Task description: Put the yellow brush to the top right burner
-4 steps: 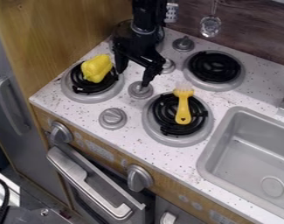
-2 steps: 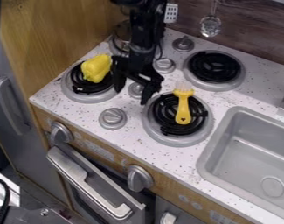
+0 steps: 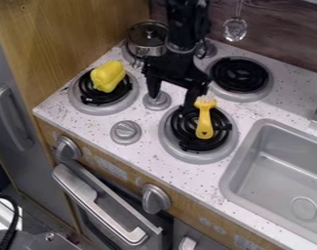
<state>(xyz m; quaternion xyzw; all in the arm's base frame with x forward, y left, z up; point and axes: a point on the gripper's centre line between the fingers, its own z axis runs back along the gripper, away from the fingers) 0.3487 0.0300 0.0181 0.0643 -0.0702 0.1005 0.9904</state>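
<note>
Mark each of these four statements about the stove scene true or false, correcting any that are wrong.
1. The yellow brush lies on the front right burner. True.
2. The gripper is clamped on the brush. False: the gripper is open, its fingers apart.
3. A lidded pot stands at the back left of the stove. True.
4. The yellow toy is in the sink. False: the yellow toy rests on the front left burner.

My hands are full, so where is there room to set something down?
The top right burner is bare, as is the counter between it and the sink. It's crowded farther left, where the gripper hangs between the pepper and the brush.
</note>
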